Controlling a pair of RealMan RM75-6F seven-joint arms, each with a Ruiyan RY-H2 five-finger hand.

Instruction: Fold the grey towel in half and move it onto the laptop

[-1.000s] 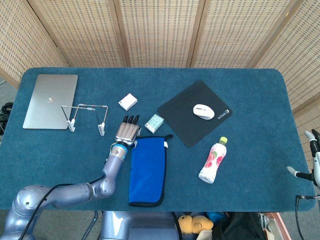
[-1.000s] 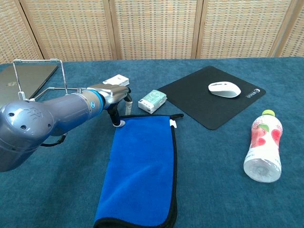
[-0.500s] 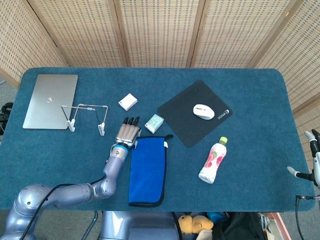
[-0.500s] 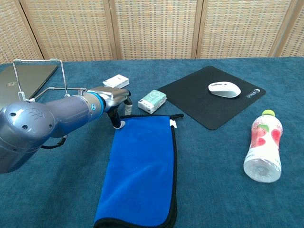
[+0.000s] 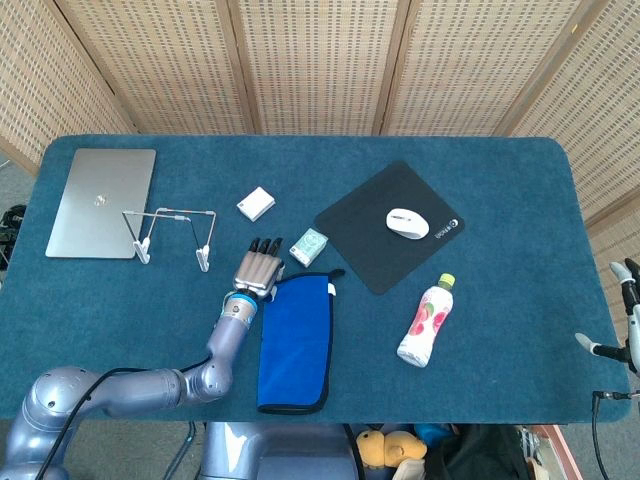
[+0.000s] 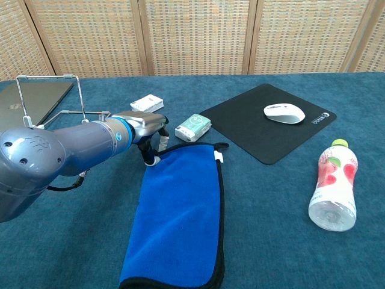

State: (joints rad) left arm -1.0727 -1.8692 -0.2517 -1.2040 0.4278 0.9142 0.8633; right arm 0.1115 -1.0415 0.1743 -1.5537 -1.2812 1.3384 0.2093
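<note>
The blue towel (image 5: 296,343) lies folded near the table's front edge, long axis running 12 to 6 o'clock, well apart from the closed laptop (image 5: 101,202) at its 10 o'clock. The left hand (image 5: 257,268) rests at the towel's far-left corner, fingers close together and curled down; whether they pinch the cloth, I cannot tell. The right hand (image 5: 622,320) shows only partly at the frame's edge, fingers apart.

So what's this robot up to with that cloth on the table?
Its left hand is at the far left corner of a blue towel, which already lies folded lengthwise on the table; whether it has a firm grip isn't clear. The closed laptop sits at the far left, beyond a wire stand. The right hand waits at the table's right edge.
</note>
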